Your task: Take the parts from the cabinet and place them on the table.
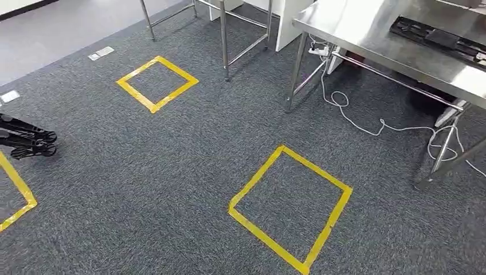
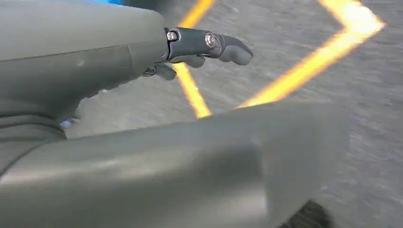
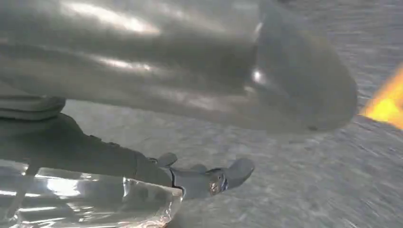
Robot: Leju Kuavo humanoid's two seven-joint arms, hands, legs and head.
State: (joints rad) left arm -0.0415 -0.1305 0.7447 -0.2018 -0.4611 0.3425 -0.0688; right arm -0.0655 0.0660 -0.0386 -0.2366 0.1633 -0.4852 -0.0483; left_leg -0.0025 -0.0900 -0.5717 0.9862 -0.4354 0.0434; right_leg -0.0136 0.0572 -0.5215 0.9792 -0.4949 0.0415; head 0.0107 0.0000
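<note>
Right hand [image 3: 142, 175] fingers extended, clear plastic against it, low over carpet [image 1: 189, 143]. Left hand [image 2: 142, 71] fingers extended, holding nothing. Steel table [image 1: 367, 34], upper right of head view, presumably destination.

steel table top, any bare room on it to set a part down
The near-left stretch of the shiny steel table, from its corner to the black flat parts, looks bare. The far-right side, where those parts lie, is crowded.

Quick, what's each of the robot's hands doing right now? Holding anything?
Left hand: fingers stretched out over the grey carpet, holding nothing; open.
Right hand: a clear, glossy plastic thing lies against it; whether it grips this cannot be told.
</note>
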